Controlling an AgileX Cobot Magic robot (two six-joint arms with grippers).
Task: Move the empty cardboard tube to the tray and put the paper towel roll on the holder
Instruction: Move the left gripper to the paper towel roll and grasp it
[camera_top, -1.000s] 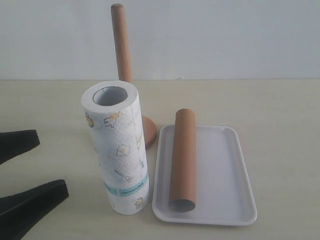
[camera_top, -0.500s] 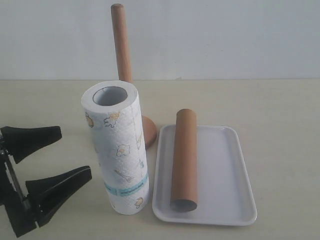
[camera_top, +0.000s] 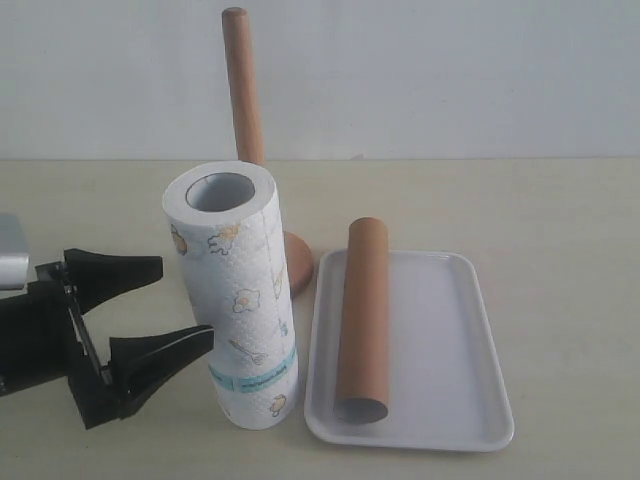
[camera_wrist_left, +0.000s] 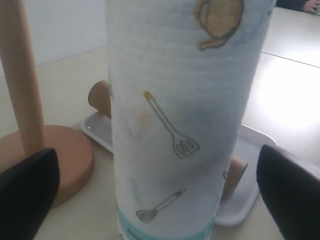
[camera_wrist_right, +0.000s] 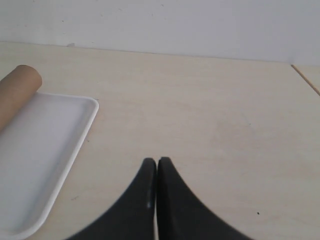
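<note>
The paper towel roll (camera_top: 235, 300) stood upright on the table (camera_top: 560, 230), its long axis vertical and its grey hollow core facing up. Just behind it rose the holder (camera_top: 243, 90), pole upright, its disc base partly hidden by the roll. To the roll's right, the empty cardboard tube (camera_top: 364, 315) lay lengthwise along the left side of the tray (camera_top: 445, 340), open end toward the camera, far end reaching past the far rim. The left gripper (camera_top: 183, 300) pointed at the roll from the left, jaws spread wide and holding nothing. The wrist view showed one finger (camera_wrist_left: 27, 192) at each side of the roll. The right gripper (camera_wrist_right: 156, 167) hung over bare table beside the tray, jaws pressed together, empty.
</note>
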